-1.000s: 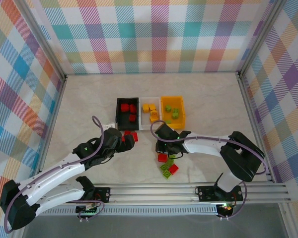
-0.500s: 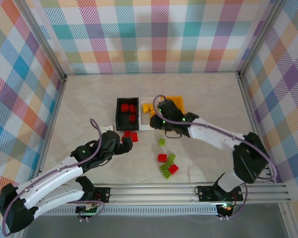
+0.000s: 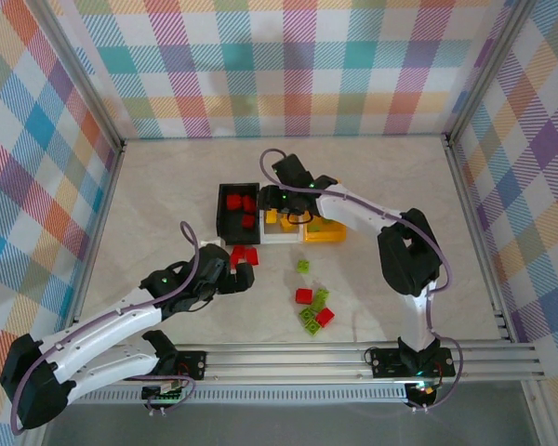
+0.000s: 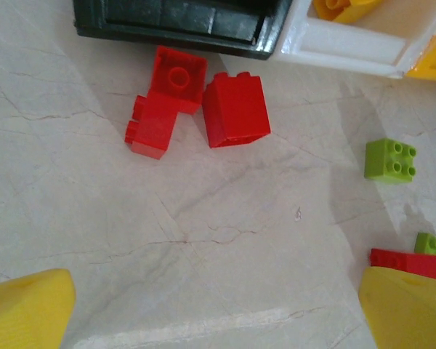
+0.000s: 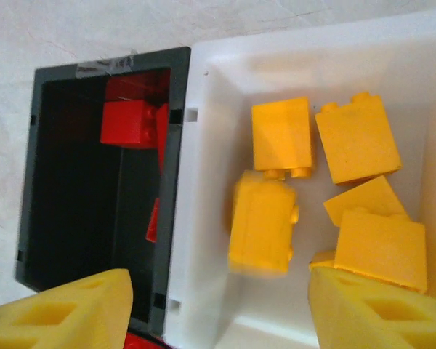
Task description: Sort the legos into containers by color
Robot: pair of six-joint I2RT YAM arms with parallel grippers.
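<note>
R claw [image 5: 218, 305] open, empty over white bin [image 5: 312, 65], yellow brick [image 5: 261, 225] loose inside; L claw [image 4: 218, 298] wide, empty, prob. next grabs reds [image 4: 236, 109] at 12 o'clock.

Legos [image 4: 235, 109] glossy smooth plastic — table [image 4: 203, 240] matt veined stone-look; black bin [image 5: 76, 207] shiny plastic

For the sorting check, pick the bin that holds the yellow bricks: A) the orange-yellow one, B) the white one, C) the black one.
B: the right wrist view shows the yellow bricks lying inside the white bin, next to the black bin that holds red bricks.
</note>
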